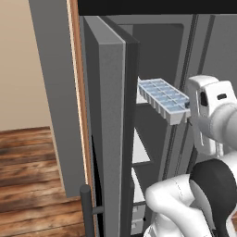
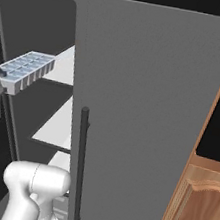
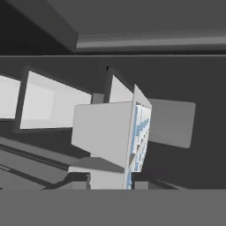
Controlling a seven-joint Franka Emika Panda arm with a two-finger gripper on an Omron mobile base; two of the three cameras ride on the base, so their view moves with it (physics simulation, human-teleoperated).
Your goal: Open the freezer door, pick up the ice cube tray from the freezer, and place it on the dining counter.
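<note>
Freezer door (image 1: 111, 134): swung wide open, standing edge-on at 9 o'clock of the arm in the left base view, its dark bar handle (image 1: 86, 210) low at 7 o'clock.
Freezer (image 2: 48, 36): dark interior exposed, white shelves (image 2: 56, 123) stepping down below the tray.
Ice cube tray (image 1: 163, 99): off the shelves and in the air, roughly level, pale grey with light blue cells facing up; in the right base view it hangs at 10 o'clock (image 2: 24, 71), in front of the open compartment. In the hand view it stands edge-on just ahead of the camera (image 3: 112, 137).
Tool (image 1: 189, 109): clamped on the near end of the ice cube tray, at the tray's 4 o'clock corner in the left base view; the fingertips themselves are mostly hidden by the tray and the white hand.
Fridge door (image 2: 147, 113): the plain grey door to the right is closed, its vertical handle (image 2: 78, 170) at 6 o'clock in the right base view.
Done: door opened, tray grasped and lifted free of the shelf.
Left: carry the tray clear of the freezer, drive to the dining counter, set it down and release.
Risk, as a judgement: an end grip on a long tray could let it droop or twist during travel.
</note>
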